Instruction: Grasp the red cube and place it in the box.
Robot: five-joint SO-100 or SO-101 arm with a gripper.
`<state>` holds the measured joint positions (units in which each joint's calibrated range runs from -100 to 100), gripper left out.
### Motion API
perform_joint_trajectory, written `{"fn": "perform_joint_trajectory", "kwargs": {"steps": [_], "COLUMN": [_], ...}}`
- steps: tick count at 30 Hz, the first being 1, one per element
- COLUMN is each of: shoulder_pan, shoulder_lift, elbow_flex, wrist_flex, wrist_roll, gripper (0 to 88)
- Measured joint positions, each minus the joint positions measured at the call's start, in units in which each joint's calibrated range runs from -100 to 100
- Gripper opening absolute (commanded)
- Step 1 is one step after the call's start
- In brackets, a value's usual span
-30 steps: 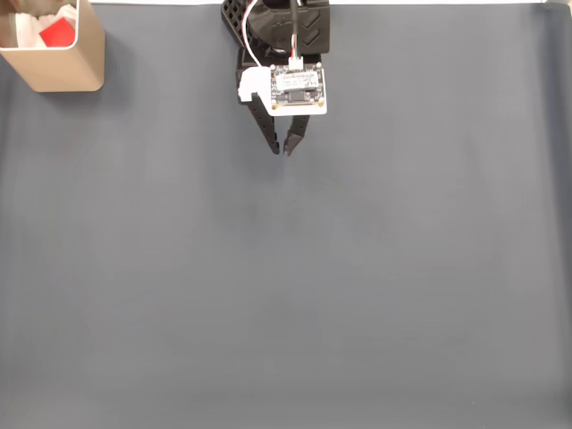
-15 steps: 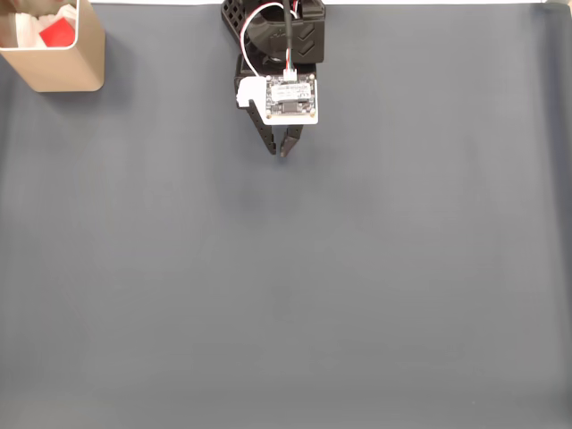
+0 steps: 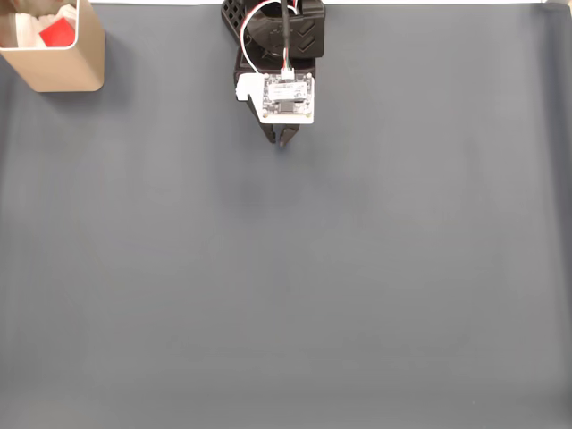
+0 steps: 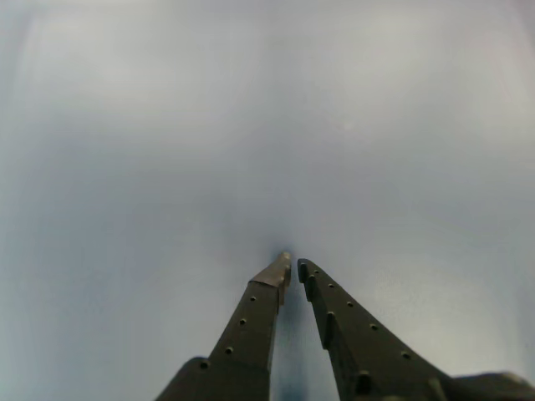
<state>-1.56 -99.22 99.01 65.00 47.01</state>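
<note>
One red cube [image 3: 57, 34] sits inside the box [image 3: 63, 70] at ten o'clock in the fixed view; the gripper [image 3: 282, 140], near twelve, is pressed together and empty. Little risk remains, unless the arm swings across and bumps the box.

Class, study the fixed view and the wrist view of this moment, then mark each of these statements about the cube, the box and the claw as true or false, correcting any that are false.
1. The red cube lies inside the box. True.
2. The box stands at the lower right of the fixed view. False: it stands at the upper left corner.
3. The claw is shut, its fingertips nearly together, with nothing between them. True.
4. The claw hangs directly over the box. False: in the fixed view the claw is near the top centre, well to the right of the box.
5. A second red cube lies on the dark mat. False: nothing red lies on the mat.
</note>
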Motion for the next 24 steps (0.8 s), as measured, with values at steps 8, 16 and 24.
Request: {"fn": "perform_joint_trajectory", "kwargs": {"steps": [8,16,24], "shoulder_pan": [0.0,0.0,0.0], "shoulder_lift": [-0.09,-0.61,-0.78], "elbow_flex": [0.0,0.0,0.0], "wrist_flex": [4.22,7.64,8.99], "wrist_roll": [-0.1,-0.49,-0.49], "gripper": [0.0,0.1,0.0]}}
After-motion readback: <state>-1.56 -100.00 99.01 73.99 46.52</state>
